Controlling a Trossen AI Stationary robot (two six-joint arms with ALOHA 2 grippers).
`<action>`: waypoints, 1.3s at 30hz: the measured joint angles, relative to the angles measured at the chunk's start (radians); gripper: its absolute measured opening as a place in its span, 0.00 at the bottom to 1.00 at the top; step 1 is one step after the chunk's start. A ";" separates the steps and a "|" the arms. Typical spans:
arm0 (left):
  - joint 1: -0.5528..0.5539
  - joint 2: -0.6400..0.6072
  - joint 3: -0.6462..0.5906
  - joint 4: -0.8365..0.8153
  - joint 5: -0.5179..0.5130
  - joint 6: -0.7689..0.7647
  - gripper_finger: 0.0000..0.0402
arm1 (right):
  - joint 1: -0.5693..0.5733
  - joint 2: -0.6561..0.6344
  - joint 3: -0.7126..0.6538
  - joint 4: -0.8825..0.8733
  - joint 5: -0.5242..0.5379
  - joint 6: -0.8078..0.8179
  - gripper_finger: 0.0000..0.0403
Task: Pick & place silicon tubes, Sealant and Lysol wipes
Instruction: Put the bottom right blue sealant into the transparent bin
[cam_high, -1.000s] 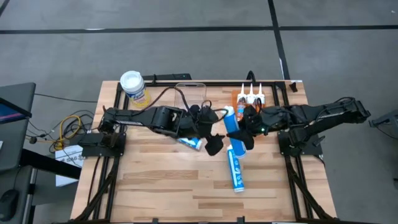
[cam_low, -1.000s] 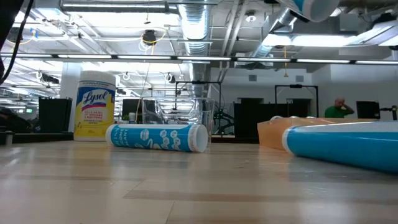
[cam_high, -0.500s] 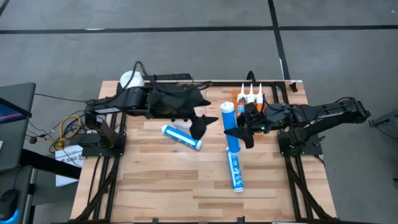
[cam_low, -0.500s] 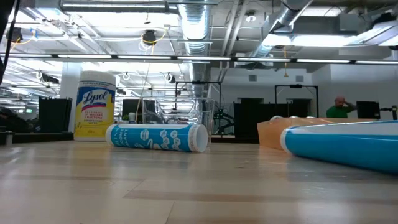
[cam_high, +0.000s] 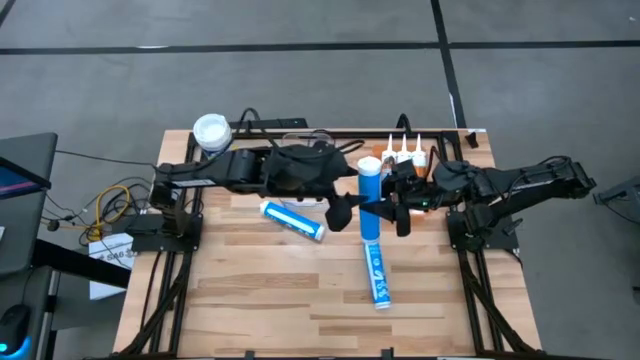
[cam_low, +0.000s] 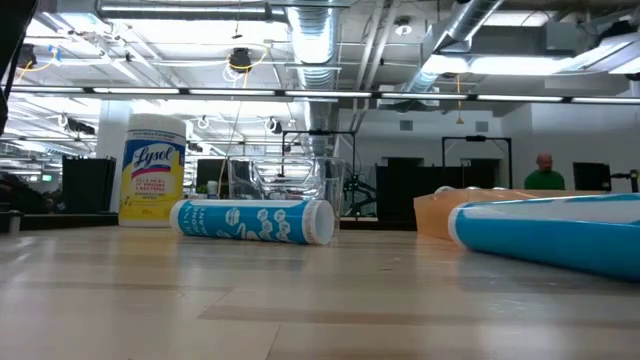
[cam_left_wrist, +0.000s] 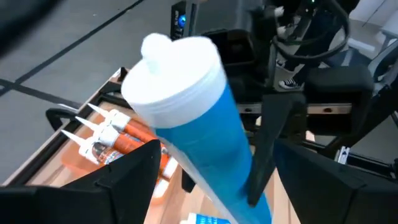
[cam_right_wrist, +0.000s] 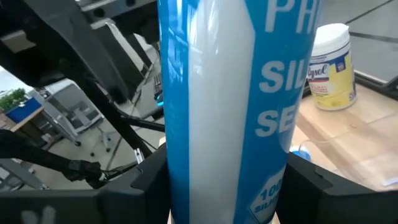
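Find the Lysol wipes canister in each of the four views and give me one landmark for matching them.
High view: the Lysol wipes canister stands at the table's far left corner, white lid up.
Low view: upright at the left, behind the lying blue tube.
Left wrist view: not in it.
Right wrist view: far off at the right, past the held tube.
Landmark: that lying blue tube, in the high view.

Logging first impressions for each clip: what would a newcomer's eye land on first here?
The blue sealant tube held up over the table's middle, gripped by the right claw, with the open left claw reaching in beside it. Next, the yellow-labelled Lysol wipes standing at the far left corner, and the tube lying on the table.
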 joint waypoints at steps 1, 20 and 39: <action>0.003 0.005 0.000 0.004 0.009 0.001 0.75 | 0.001 0.000 0.000 0.001 0.000 0.000 0.49; 0.028 0.087 0.000 0.142 0.073 -0.004 0.75 | 0.016 0.009 0.010 0.041 -0.005 -0.019 0.49; 0.088 0.093 0.000 0.127 0.095 -0.046 0.49 | -0.015 0.025 0.010 0.043 0.001 -0.036 0.53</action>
